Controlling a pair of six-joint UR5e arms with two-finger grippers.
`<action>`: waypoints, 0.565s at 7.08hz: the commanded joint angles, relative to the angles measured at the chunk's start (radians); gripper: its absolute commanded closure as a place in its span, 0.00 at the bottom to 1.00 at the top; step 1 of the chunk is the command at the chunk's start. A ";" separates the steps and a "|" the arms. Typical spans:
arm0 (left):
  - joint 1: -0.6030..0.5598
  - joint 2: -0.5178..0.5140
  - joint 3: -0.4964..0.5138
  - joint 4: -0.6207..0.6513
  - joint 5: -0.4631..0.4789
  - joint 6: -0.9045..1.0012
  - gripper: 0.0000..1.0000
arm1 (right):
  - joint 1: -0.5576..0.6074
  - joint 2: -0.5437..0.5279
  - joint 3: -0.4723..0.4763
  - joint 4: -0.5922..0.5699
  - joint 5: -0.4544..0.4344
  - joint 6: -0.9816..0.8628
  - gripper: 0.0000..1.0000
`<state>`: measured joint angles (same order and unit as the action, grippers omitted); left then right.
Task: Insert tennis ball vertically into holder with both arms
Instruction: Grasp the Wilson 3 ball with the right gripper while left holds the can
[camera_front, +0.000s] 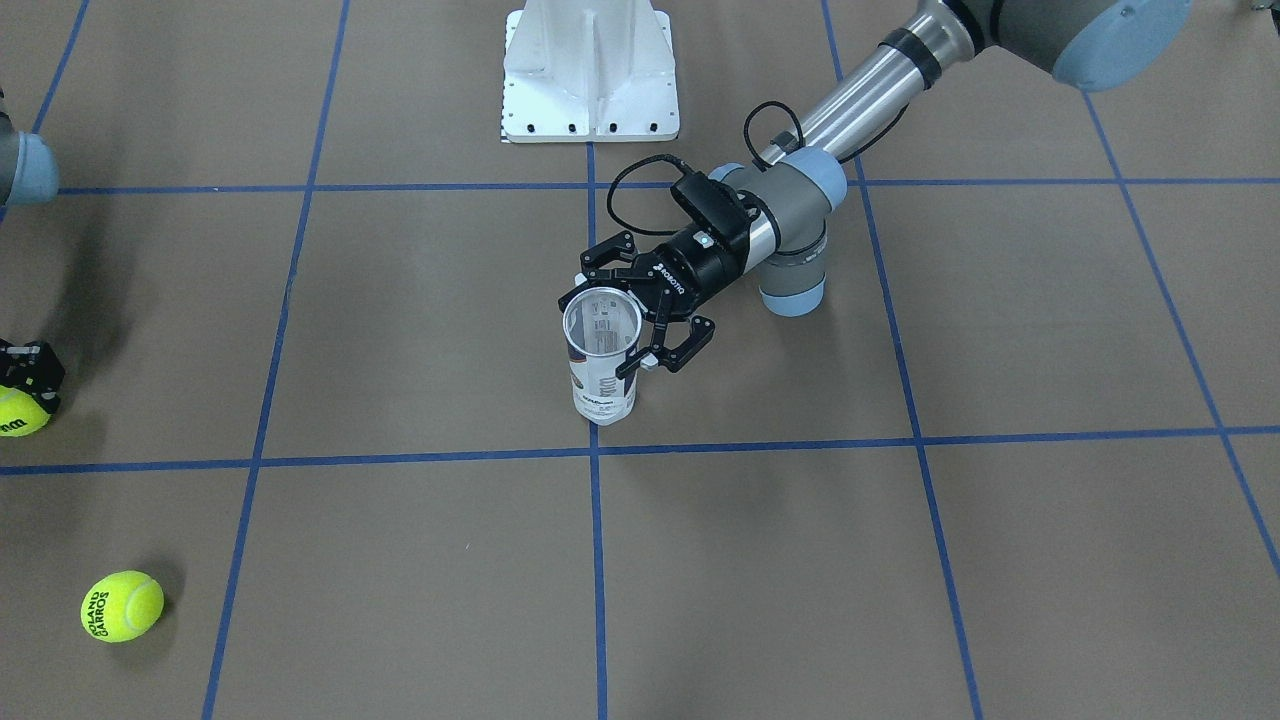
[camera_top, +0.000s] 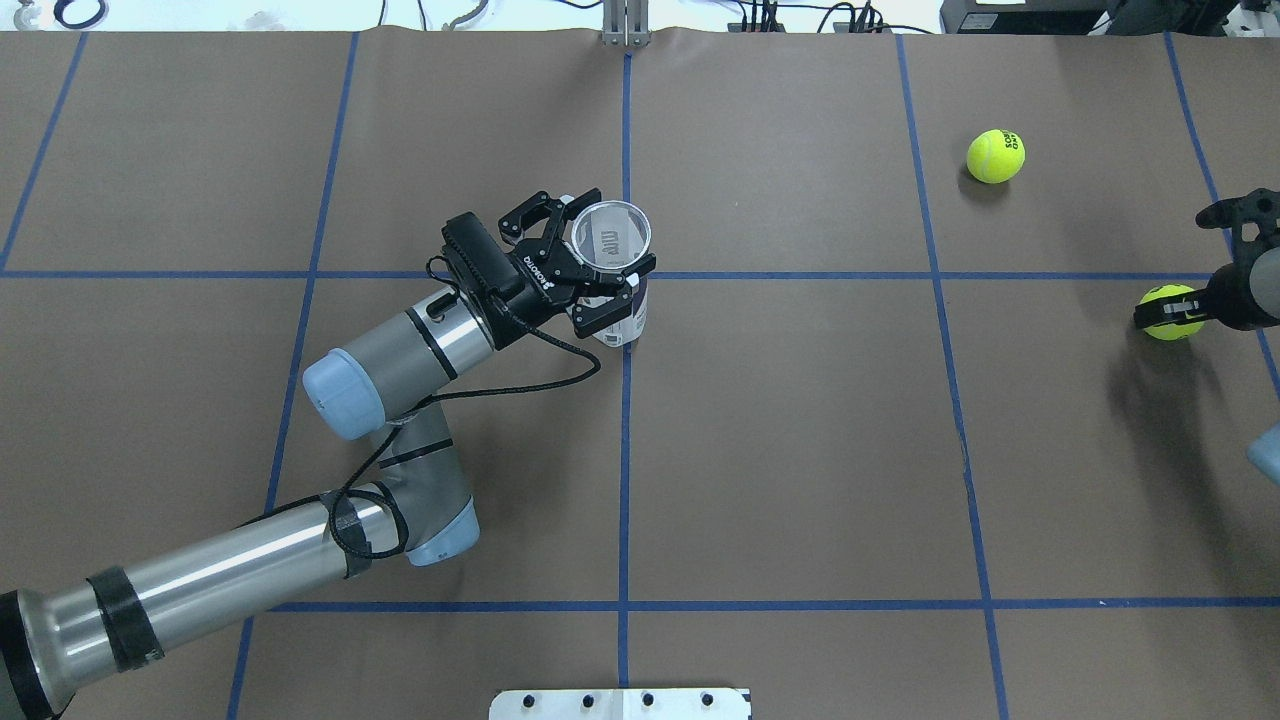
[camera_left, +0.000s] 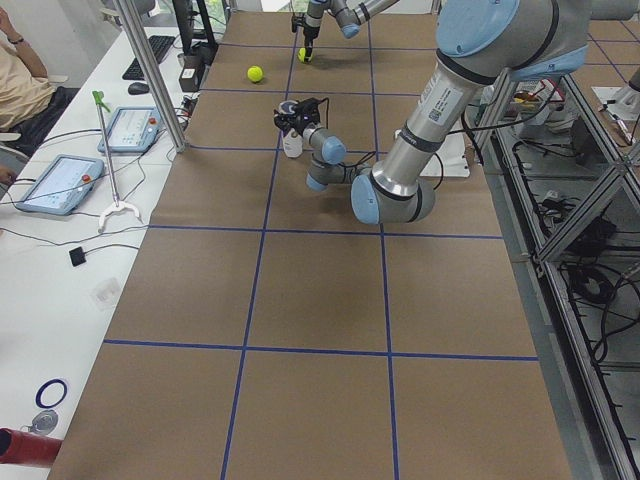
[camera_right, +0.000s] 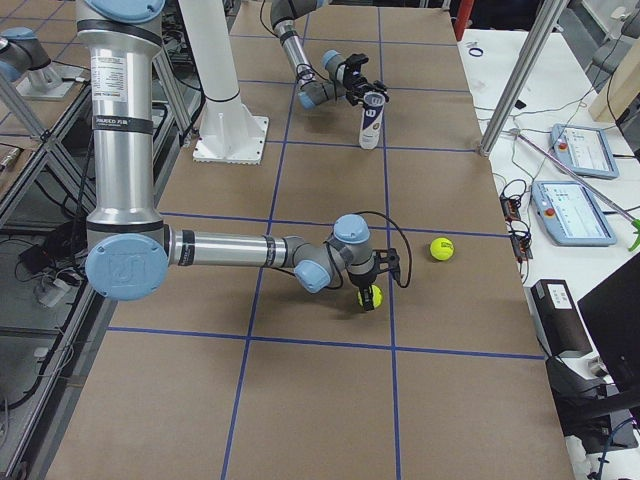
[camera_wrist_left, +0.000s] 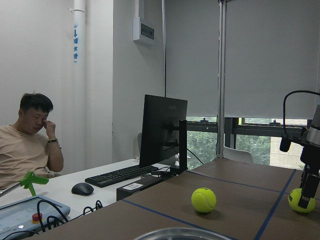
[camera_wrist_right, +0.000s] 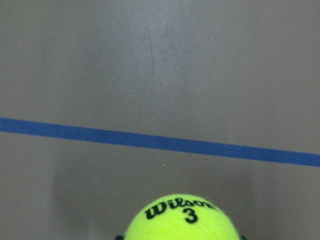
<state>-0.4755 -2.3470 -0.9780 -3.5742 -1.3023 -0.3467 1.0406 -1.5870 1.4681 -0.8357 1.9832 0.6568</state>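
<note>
Misalignment worry: right hand (camera_top: 1166, 313) gripping yellow Wilson tennis ball (camera_top: 1172, 301) could clip the clear plastic tube (camera_top: 612, 238), nine o'clock, that left hand (camera_top: 608, 262) has between its open fingers.

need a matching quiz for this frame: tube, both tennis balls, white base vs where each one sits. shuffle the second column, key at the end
Things
1. tube
2. Wilson ball
3. Roland Garros ball
4. white base

Places
A. loose on the table, nothing touching it
B. upright, open end up, between the fingers of the left gripper
C. on the robot's side of the table
D. between the fingers of the right gripper

Pairs: 1-B, 2-D, 3-A, 4-C
</note>
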 joint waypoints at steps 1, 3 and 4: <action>0.000 0.000 -0.001 0.000 0.000 0.000 0.01 | -0.001 0.041 0.033 -0.002 0.006 0.027 0.92; 0.000 0.000 -0.001 0.000 0.000 0.000 0.01 | -0.001 0.131 0.095 -0.011 0.078 0.191 0.93; 0.000 0.000 -0.001 0.000 0.000 0.000 0.01 | -0.001 0.175 0.128 -0.017 0.106 0.292 0.93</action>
<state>-0.4755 -2.3470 -0.9786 -3.5742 -1.3024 -0.3467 1.0400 -1.4678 1.5580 -0.8461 2.0481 0.8350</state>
